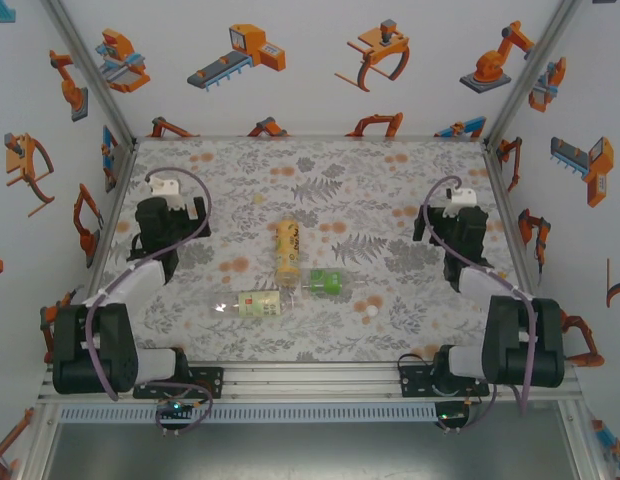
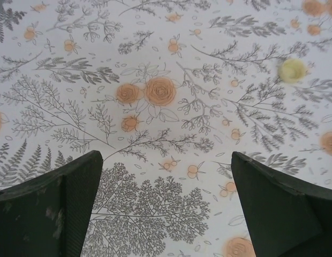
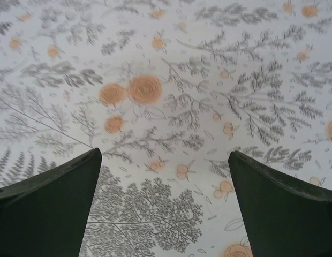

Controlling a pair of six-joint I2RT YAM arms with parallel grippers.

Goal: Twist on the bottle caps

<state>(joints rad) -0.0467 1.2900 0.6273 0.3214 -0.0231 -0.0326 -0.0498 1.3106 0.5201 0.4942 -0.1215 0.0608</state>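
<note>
Three bottles lie on their sides mid-table: a yellow-orange bottle (image 1: 287, 250), a clear one with a green label (image 1: 330, 282) and a clear one with a pale white-and-red label (image 1: 252, 304). A small white cap (image 1: 371, 311) rests on the cloth right of them. My left gripper (image 1: 158, 215) hangs over the left side of the table, well away from the bottles, and stands open (image 2: 166, 160) over bare cloth. A blurred pale yellow round thing (image 2: 292, 69), perhaps a cap, lies ahead to its right. My right gripper (image 1: 460, 228) is over the right side, open (image 3: 164, 155) with nothing between its fingers.
The table is covered by a grey floral cloth (image 1: 320, 180) with flat orange blotches. White walls with orange robot pictures close in the back and both sides. An aluminium rail (image 1: 310, 378) runs along the near edge by the arm bases.
</note>
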